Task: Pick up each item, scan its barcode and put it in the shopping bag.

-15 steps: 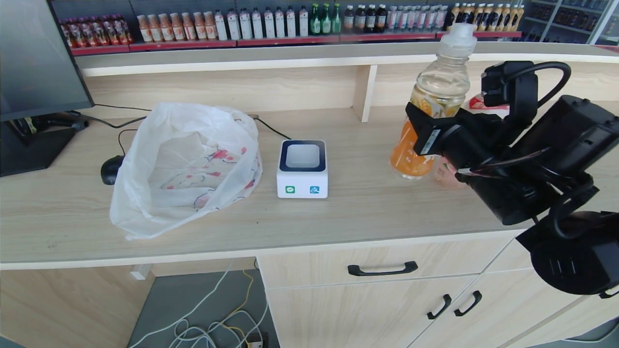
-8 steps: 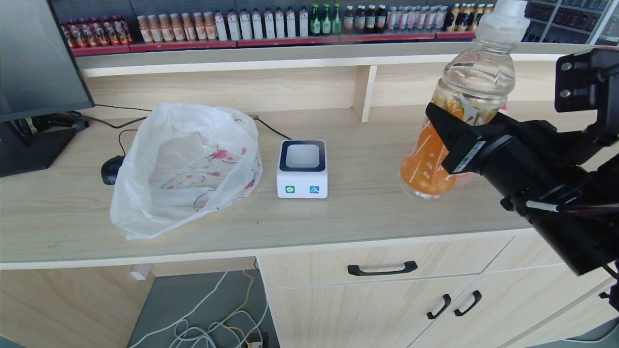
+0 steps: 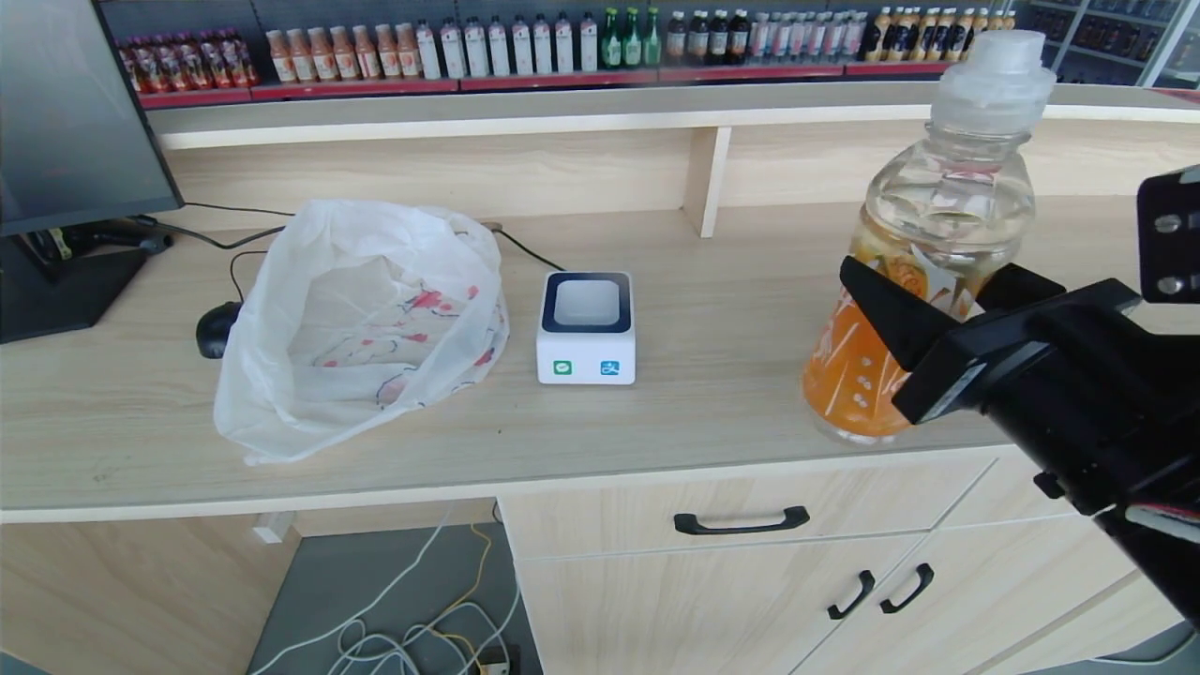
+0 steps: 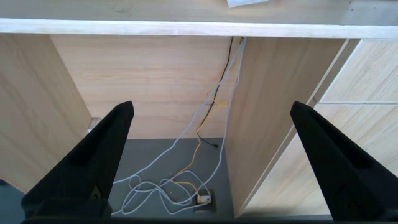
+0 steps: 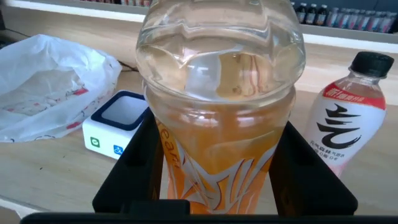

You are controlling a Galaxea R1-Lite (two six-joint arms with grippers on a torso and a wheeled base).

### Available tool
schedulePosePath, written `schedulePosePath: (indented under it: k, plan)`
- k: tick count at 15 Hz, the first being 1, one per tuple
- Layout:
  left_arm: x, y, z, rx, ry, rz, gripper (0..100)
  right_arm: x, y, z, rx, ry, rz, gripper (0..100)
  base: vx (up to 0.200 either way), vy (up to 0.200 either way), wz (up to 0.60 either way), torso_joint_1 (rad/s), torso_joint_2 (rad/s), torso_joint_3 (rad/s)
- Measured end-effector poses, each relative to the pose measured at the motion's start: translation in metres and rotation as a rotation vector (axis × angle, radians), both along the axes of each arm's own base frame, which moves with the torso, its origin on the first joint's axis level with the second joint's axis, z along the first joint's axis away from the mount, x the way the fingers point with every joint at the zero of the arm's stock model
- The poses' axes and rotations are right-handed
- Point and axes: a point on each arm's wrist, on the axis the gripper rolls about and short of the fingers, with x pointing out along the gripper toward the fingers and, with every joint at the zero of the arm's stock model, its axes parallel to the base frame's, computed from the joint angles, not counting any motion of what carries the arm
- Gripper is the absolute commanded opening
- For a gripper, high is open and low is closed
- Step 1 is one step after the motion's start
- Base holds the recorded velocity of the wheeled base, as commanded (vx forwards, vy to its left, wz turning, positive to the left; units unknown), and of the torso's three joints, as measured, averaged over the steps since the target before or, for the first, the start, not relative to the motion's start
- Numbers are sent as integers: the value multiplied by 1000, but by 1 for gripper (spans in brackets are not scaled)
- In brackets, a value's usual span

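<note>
The right gripper (image 3: 942, 300) has its jaws shut tight around a big drink bottle (image 3: 947, 225), one black jaw on each side of its middle. The bottle stands up straight between the jaws, with orange drink in the low part, clear room on top and a white cap. Off to the left of these jaws the scanner (image 3: 587, 328) sits on the table (image 3: 712, 281), a white box with a dark top. Past it, farther from the jaws, lies the shopping bag (image 3: 356, 319). The bag is white and crumpled with its mouth open (red print shows on it, and I cannot tell if anything is inside). The right wrist view adds a second bottle (image 5: 348, 118), with a white label and a black cap. It stands on the table near the jaws, just beyond the held bottle and not touching it. The left wrist view looks under the table, while the left gripper (image 4: 211, 109) is held in front of the table, higher than its top, with its jaws spread wide and nothing between them. Beyond those jaws is open space between wood panels, with loose cables (image 4: 186, 180) on the floor. Between the right jaws and the scanner there is bare table, and the table's front edge runs close below the held bottle.
</note>
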Motion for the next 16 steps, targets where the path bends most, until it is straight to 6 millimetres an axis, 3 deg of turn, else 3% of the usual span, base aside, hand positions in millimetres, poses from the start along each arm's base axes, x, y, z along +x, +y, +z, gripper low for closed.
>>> schedulePosePath:
  k: [5,8,13,16]
  plan:
    - [0,0,0,0,0,0,100,-31,0,-19,-175,-15,62,0,0,0,0,0,0,0]
    - [0,0,0,0,0,0,100,-41,5,-17,-235,-60,95,0,0,0,0,0,0,0]
    - [0,0,0,0,0,0,100,-53,21,-18,-322,-108,164,0,0,0,0,0,0,0]
    - [0,0,0,0,0,0,100,-54,43,-17,-374,-138,198,0,0,0,0,0,0,0]
